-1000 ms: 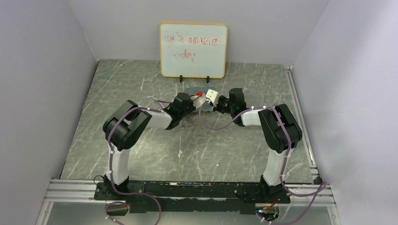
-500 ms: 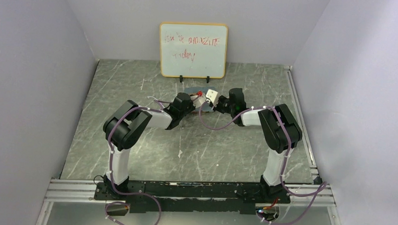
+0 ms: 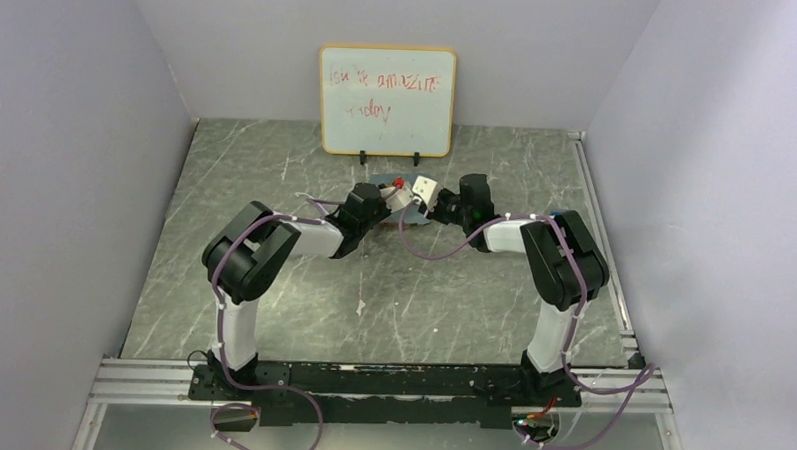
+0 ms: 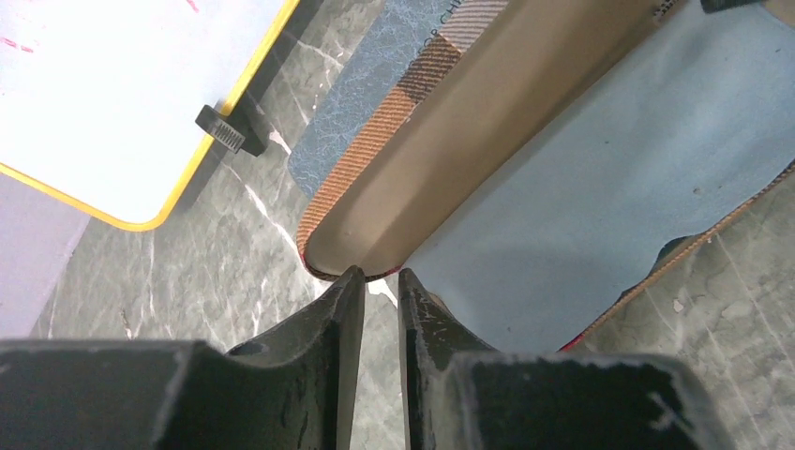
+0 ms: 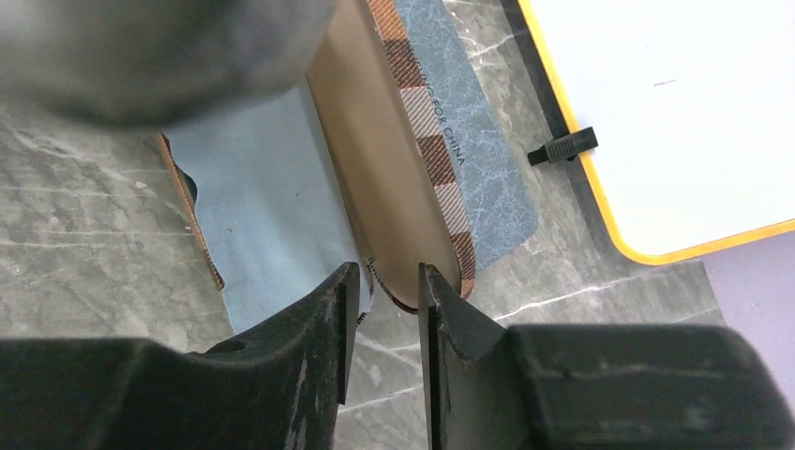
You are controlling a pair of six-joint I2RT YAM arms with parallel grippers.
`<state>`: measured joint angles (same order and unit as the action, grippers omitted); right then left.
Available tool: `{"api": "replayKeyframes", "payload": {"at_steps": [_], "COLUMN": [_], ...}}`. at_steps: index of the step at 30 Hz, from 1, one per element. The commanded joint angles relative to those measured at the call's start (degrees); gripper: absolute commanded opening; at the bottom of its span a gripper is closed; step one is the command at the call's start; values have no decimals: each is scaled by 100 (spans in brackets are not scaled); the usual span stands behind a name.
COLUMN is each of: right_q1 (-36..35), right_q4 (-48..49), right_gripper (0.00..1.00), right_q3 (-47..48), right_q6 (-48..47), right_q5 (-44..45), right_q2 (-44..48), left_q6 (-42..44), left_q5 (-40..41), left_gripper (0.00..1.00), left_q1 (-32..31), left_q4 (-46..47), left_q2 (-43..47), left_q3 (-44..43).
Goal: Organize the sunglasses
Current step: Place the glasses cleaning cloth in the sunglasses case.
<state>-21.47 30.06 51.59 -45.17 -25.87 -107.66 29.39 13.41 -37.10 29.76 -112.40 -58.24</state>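
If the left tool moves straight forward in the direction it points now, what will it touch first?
Most likely the rounded end of the open plaid case, directly ahead of the left tool; the light-blue cloth lies beside that line. Depth is unclear.

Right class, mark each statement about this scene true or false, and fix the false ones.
1. A blue cloth lies in the plaid case. True.
2. The plaid case is shut. False: it lies open.
3. The whiteboard is blank. False: it bears red writing.
4. The left hand and the right hand are at opposite ends of the case. True.
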Motion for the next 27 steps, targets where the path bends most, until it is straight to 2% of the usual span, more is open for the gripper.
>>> {"api": "replayKeyframes", "payload": {"at_steps": [1,11,16,21,24,27], "right_q1": [-6,-6,-15,-16,-16,-17], "right_q4": [96,-356,-846,-1242,-1941,-2650], "right_gripper": [34,33,32,34,40,52], "right_q3": [-64,-43,70,31,80,170], "right_q6": [43,36,-53,-228,-372,-403], "right_q5": [-180,-716,-920,-951,-1102,-1196], "right_q2": [280,583,739,974,1366,1831], "left_q6": [-111,-278,-307,-221,-197,-259], "left_q5": [52,-89,-207,-208,-347,-608], "left_gripper": [26,33,46,50,52,54], "left_q1": [-11,-12,-3,41,167,407], "left_q4": [276,118,-18,-264,-932,-1638], "left_q2": [327,789,1225,1729,2195,2691], "left_q3": [28,299,557,864,1001,1092]}}
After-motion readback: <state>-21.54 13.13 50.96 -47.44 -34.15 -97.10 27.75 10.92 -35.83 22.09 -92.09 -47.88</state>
